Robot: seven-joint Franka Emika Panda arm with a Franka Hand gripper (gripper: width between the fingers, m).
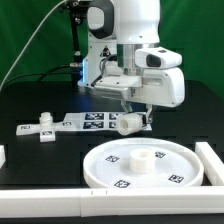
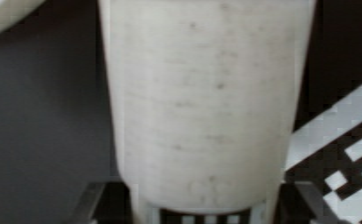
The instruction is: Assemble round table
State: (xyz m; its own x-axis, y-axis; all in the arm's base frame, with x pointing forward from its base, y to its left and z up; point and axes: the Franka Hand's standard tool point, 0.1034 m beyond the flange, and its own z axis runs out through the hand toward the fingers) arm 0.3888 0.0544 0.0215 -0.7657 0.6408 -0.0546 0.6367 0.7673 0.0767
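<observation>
The hand [image 1: 137, 115] grips the post [image 1: 126, 125] sideways, just beyond the disc [image 1: 105, 166]. Carry step underway; next it probably must stand the post upright over the hub [image 1: 143, 157].

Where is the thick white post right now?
In the exterior view the post sits gripped in the tool near the centre, just behind the large disc, by the end of the marker board on the exterior view's right.

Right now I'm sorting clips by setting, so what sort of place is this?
Probably a robotics lab bench: a black table in front of a green backdrop, the marker board lying flat on it, and a robot arm's gripper holding a white post.
</observation>
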